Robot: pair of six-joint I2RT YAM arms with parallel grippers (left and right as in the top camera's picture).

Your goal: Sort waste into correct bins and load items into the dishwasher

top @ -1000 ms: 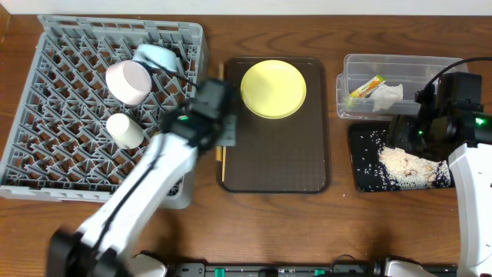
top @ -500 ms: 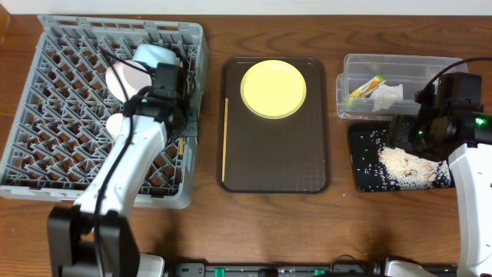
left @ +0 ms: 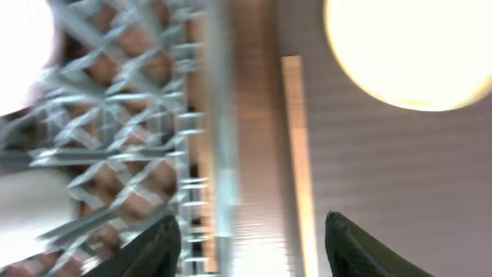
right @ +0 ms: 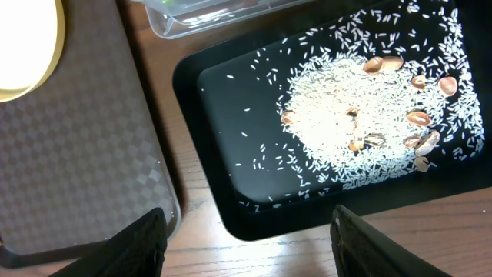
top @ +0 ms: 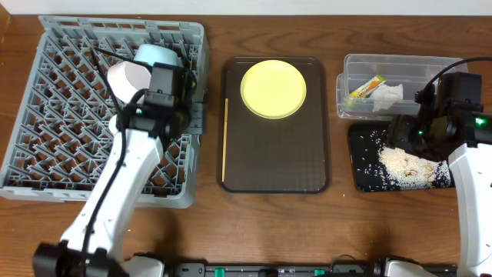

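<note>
The grey dishwasher rack [top: 69,146] holds a light blue bowl [top: 157,55], a whitish-pink bowl [top: 127,79] and a white cup [top: 118,123] half hidden by my left arm. My left gripper [top: 192,125] [left: 250,242] hangs open over the rack's right edge, nothing between its fingers. One chopstick [top: 225,138] [left: 296,146] lies along the brown tray's left side. The yellow plate [top: 273,88] [left: 407,46] sits at the tray's far end. My right gripper [top: 401,137] [right: 250,238] is open over the left side of the black bin [right: 238,115], which holds rice scraps [right: 354,123] [top: 403,163].
The brown serving tray [top: 277,161] lies between the rack and the bins. The clear bin [top: 350,65] at the back right holds an orange wrapper [top: 367,86] and a white napkin [top: 388,96]. Bare wood table [top: 261,223] runs along the front.
My left arm swung from the tray's left side to the rack's right edge, and its jaws have opened. The right arm has not moved.
</note>
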